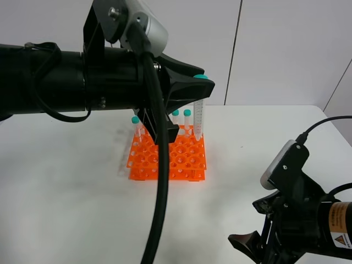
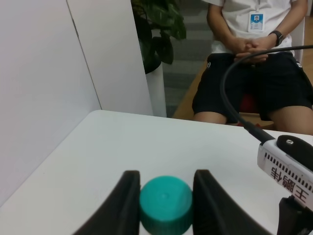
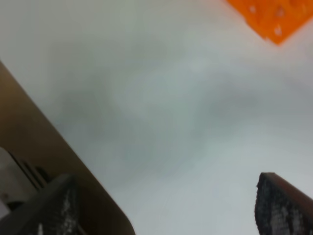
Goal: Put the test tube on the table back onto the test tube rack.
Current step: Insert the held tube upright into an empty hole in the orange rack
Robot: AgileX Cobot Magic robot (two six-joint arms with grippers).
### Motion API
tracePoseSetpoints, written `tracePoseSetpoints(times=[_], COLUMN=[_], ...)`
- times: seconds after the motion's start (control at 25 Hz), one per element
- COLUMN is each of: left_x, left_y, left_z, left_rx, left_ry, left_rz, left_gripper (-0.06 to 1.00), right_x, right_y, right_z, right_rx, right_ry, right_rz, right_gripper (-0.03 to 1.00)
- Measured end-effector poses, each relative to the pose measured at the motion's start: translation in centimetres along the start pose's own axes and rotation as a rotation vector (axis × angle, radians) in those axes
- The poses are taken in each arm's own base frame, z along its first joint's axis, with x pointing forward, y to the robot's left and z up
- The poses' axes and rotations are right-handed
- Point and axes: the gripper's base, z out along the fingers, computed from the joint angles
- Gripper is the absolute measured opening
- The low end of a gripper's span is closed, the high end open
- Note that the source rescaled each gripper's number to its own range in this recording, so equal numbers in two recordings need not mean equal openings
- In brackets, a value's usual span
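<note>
The test tube (image 1: 198, 118) hangs upright, its teal cap (image 2: 165, 203) clamped between the fingers of my left gripper (image 1: 201, 82). Its pointed tip is down at the back right corner of the orange test tube rack (image 1: 168, 157); I cannot tell whether it has entered a hole. Other capped tubes (image 1: 187, 120) stand in the rack's back row. The rack rests on the white table (image 1: 66, 181). Low at the front right, my right gripper (image 1: 258, 247) is open and holds nothing; its wrist view shows both fingers (image 3: 283, 205) wide apart over bare table, with a rack corner (image 3: 274, 17) far off.
The left arm and its black cable (image 1: 159, 192) cross in front of the rack and hide part of it. Beyond the table's far edge (image 2: 161, 117) a person (image 2: 254, 58) sits beside a potted plant (image 2: 156, 29). White wall panels stand behind the table.
</note>
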Motion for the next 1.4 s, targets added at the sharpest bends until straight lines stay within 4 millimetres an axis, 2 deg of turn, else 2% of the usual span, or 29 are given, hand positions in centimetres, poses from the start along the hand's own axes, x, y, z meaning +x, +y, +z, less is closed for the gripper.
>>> tracePoseSetpoints(times=[0.28,0.52,0.8,0.96,1.16,1.4], left_x=[0.0,-0.1,-0.1,-0.2,-0.2,-0.2], left_y=[-0.1,-0.2,-0.3,-0.4,-0.4,-0.4], left_z=[0.0,0.0,0.0,0.0,0.0,0.0], left_rx=[0.009,0.02,0.028,0.041,0.041,0.044], left_ry=[-0.004,-0.009,-0.013,-0.019,-0.019,-0.02], left_rz=[0.0,0.0,0.0,0.0,0.0,0.0], left_gripper=[0.0,0.0,0.0,0.0,0.0,0.0], right_x=[0.5,-0.6,-1.5,-1.1,0.4,1.5], right_y=[-1.1,-2.7,-3.3,-5.1,-7.9,-11.6], right_z=[-0.2,-1.4,-1.9,-2.1,-2.6,-5.4], right_rx=[0.126,0.296,0.33,0.38,0.435,0.588], right_ry=[0.072,0.094,0.068,0.065,0.096,0.171], right_rz=[0.099,0.132,0.165,0.325,0.55,0.7], right_gripper=[1.0,1.0,0.92,0.92,0.88,0.87])
